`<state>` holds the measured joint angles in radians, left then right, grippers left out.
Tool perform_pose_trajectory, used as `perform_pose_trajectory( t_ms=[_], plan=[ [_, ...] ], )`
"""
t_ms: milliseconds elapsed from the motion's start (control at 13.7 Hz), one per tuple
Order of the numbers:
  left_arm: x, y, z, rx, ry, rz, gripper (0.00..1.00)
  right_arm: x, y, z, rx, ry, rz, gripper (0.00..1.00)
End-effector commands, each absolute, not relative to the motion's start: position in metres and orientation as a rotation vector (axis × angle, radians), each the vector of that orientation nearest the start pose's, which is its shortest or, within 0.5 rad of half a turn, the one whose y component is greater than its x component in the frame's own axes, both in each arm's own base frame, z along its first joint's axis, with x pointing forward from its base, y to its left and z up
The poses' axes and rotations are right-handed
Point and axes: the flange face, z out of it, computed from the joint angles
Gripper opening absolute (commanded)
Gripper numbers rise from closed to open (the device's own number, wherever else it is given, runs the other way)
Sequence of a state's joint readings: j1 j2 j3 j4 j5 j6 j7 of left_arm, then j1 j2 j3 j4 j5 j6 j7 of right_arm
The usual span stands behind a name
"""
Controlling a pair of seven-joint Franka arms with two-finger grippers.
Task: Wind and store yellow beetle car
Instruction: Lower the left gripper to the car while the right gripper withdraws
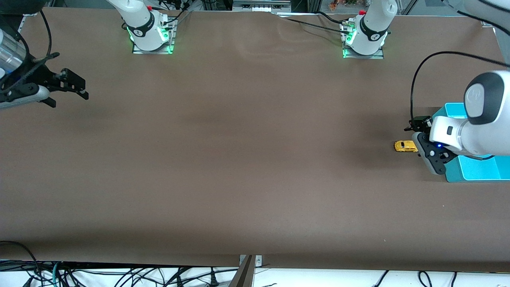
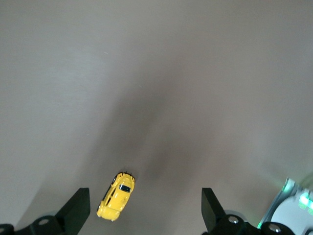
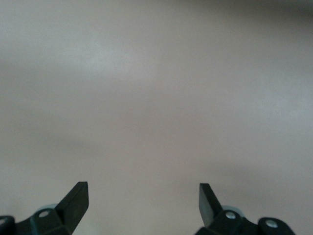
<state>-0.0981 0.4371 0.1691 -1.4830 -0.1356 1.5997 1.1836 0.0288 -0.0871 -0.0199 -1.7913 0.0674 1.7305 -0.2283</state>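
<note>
About halfway back, the teal bin (image 1: 478, 169) sat at the tabletop's (image 1: 239, 159) left-arm edge. Beside it, the left gripper (image 2: 145, 208), fingers wide and empty, should centre over the yellow beetle car (image 1: 405, 146). The right gripper (image 3: 144, 200) waited, equally wide and empty.

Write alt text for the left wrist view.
A tiny rounded yellow toy car with dark windows sits on the plain brown table, just inside one finger of the left gripper, whose two black fingers are spread wide and touch nothing.

Car (image 1: 405, 146) sits on the table (image 1: 239, 159) toward the left arm's end, just beside the bin (image 1: 474, 169). Left gripper (image 1: 423, 137) hangs over the table beside the car, before the bin. Right gripper (image 1: 73, 89) waits over the right arm's end.
</note>
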Motion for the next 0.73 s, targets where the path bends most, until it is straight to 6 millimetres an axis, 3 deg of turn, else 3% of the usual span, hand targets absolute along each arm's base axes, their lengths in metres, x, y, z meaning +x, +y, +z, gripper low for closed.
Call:
perform_pose_trajectory(
  t_ms=[0,146,292,656],
  plan=[
    [0.647,0.042,0.371,-2.77,1.945,0.428,1.0,0.532,0.007,0.605,-3.069,-0.304,-0.009,1.0],
    [0.652,0.057,0.35,-2.642,2.074,0.416,1.0,0.529,0.004,0.613,-3.065,-0.295,0.024,1.0],
    [0.641,0.078,0.328,-2.586,2.103,0.351,1.0,0.528,-0.002,0.618,-3.065,-0.279,0.028,1.0],
    [0.569,0.1,0.269,-2.502,2.03,0.121,1.0,0.527,-0.007,0.627,-3.066,-0.266,0.037,1.0]
  ],
)
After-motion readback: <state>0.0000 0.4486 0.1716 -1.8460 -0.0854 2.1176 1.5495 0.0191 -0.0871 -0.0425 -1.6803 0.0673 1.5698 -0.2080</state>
